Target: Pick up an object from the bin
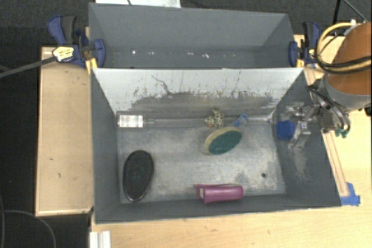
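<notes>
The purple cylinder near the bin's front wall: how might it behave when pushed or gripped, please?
The purple cylinder lies on its side, so a push would probably roll it. Its rounded, smooth-looking surface may slip in a grip.

The end of the arm is mostly a big rounded orange cover (356,58), smooth and kinda pumpkin-looking. Looped around it is a bundle of cables (325,46), some yellow and some black, curving in a ring over the cover's edge. Next to the orange there's a grey cylindrical wrist section (349,96), duller, with a darker band. After that it gets busy: a silvery metal claw (297,125) built from small bright brackets and plates, plus a couple of tiny green bits (340,132) on the wiring behind it.
</notes>
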`<state>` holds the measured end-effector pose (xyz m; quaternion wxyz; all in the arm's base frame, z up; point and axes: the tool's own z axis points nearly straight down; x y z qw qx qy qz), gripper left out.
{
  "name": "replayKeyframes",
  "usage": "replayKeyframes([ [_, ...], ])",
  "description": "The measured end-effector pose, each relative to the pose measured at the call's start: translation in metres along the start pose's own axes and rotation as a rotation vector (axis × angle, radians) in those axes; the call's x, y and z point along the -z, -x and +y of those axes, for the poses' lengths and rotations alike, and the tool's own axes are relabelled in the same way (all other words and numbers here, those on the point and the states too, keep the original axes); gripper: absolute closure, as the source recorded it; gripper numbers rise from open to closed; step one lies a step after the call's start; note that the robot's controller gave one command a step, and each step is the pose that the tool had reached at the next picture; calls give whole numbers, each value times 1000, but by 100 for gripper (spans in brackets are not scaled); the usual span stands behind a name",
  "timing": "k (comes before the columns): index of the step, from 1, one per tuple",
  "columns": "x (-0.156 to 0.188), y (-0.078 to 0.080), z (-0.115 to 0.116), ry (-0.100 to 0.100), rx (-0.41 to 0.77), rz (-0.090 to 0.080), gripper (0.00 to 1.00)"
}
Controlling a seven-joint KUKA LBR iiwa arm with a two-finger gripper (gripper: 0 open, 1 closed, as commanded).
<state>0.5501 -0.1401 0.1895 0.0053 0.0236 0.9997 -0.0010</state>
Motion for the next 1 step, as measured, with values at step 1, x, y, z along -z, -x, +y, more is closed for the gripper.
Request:
replayKeyframes([
  [1, 45, -19, -9, 0, 20, 3, 100],
])
